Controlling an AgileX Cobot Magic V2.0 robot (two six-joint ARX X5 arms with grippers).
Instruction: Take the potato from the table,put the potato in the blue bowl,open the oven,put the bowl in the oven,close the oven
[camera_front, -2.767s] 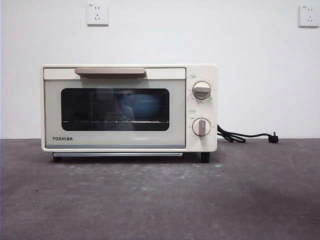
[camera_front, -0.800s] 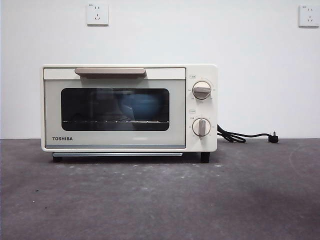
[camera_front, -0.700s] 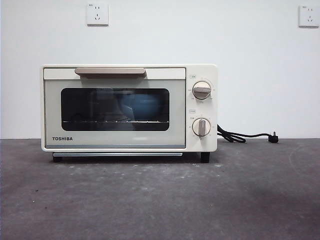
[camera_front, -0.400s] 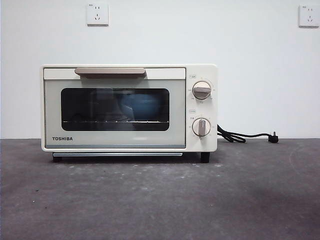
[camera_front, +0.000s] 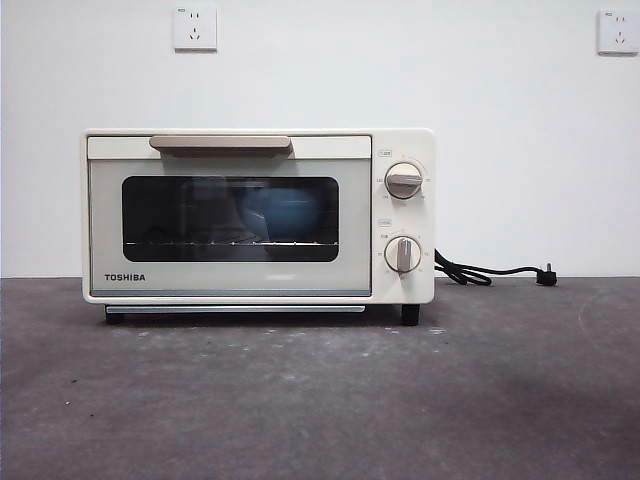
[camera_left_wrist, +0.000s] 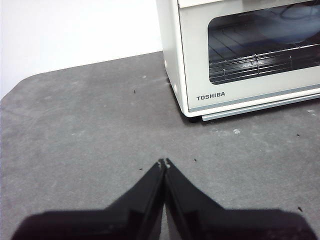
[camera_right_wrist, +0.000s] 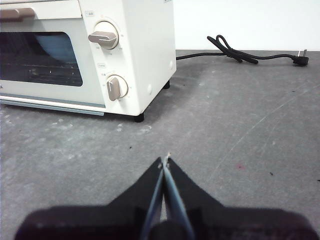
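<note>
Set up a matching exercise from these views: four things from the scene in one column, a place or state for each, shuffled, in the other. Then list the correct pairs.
Things:
1. the blue bowl
2. the oven door
3. black cord
4. left gripper

Places or states:
A. lying on the table beside the oven, unplugged
B. closed
C. behind the dark glass, on the wire rack
D. shut, holding nothing, over the table in front of the oven

Pairs: 1-C, 2-B, 3-A, 4-D
</note>
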